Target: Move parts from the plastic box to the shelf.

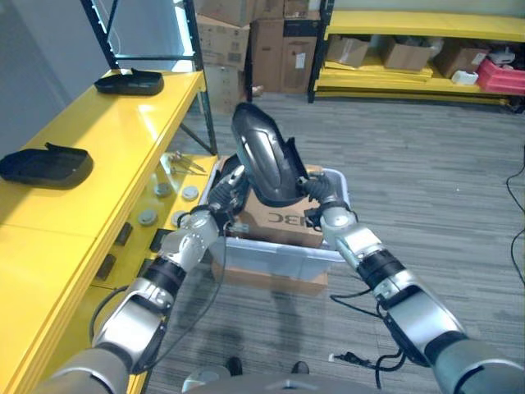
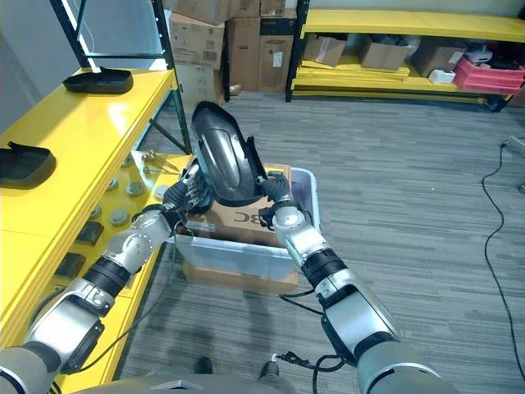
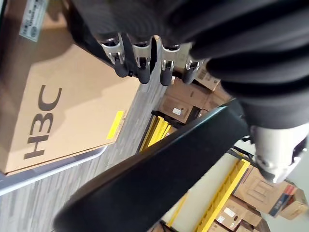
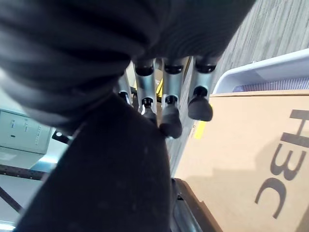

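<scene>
A large black moulded part (image 1: 264,160) stands tilted on edge above the clear plastic box (image 1: 279,253), held by my right hand alone. My left hand (image 1: 230,190) is open at its lower left edge. My right hand (image 1: 316,197) clasps the lower right edge, its fingers (image 4: 166,113) curled against the part (image 4: 111,174). Inside the plastic box lies a brown cardboard box (image 1: 279,223). The yellow shelf (image 1: 107,148) runs along the left.
Two black parts (image 1: 45,167) (image 1: 129,81) lie on the yellow shelf top. Small round pieces (image 1: 148,217) sit on its lower level. Stacked cartons (image 1: 271,41) and a yellow rack (image 1: 410,78) with a red crate (image 1: 500,75) stand at the back. Grey floor spreads to the right.
</scene>
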